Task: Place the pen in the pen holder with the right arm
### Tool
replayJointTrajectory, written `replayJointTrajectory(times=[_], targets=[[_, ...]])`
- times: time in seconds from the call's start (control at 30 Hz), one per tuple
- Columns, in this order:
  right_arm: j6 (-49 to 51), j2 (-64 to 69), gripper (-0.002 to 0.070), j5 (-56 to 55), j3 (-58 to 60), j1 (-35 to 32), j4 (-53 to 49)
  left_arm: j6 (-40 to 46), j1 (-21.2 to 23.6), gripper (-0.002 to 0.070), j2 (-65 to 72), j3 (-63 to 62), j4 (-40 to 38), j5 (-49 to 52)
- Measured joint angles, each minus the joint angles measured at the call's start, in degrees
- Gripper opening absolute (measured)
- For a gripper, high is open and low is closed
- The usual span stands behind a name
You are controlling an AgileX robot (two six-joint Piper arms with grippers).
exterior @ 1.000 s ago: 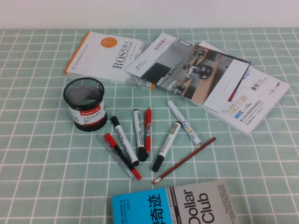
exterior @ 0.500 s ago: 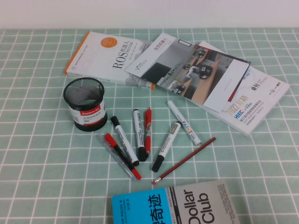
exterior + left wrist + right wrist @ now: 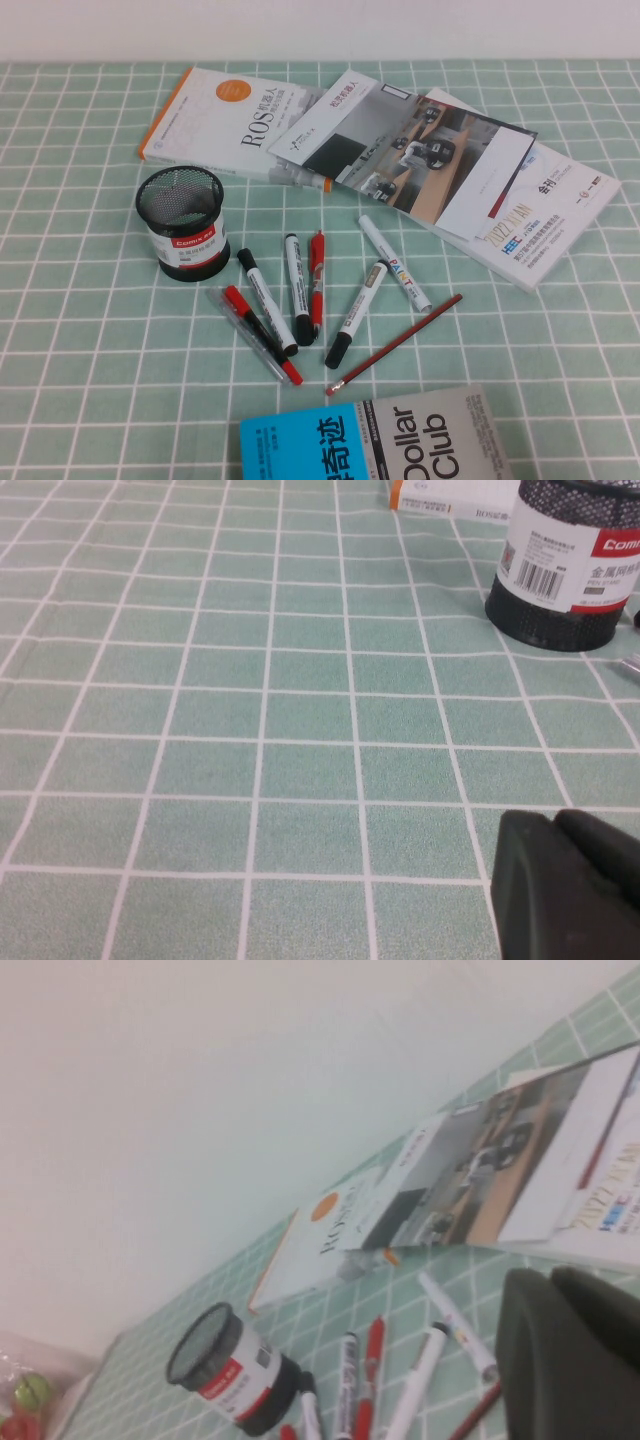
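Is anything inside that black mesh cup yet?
No pens show in the pen holder; through its open top only dark mesh is visible, though its floor is hidden. The pen lies on the tablecloth. The left gripper and right gripper are away from it.

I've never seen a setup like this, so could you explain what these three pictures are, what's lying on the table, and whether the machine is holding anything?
It is a robot with two arms, each ending in a claw. One picture comes from a raised camera looking down at the table; no arm shows in it. The other two come from cameras on the wrists. The dark shape in the left wrist view is the left claw, low over bare checked cloth near the pen holder, a black mesh cup. The dark shape in the right wrist view is the right claw, raised above the pens. Neither claw holds anything.

On the green checked tablecloth lie the all-white pen, black-capped markers, a red pen, a red pencil, and several books and magazines.
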Motion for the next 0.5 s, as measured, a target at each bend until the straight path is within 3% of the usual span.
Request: replayJointTrajectory(times=[0.2, 0.5], targets=[[-0.74, 13.87, -0.0020, 3.32, -11.45, 0.00, -3.80, 0.00, 0.00, -0.0006, 0.00, 0.00, 0.00, 0.00], [-0.89, 45.91, -0.0020, 26.44, -38.98, 0.00, -20.03, 0.00, 0.00, -0.0006, 0.00, 0.00, 0.00, 0.00]])
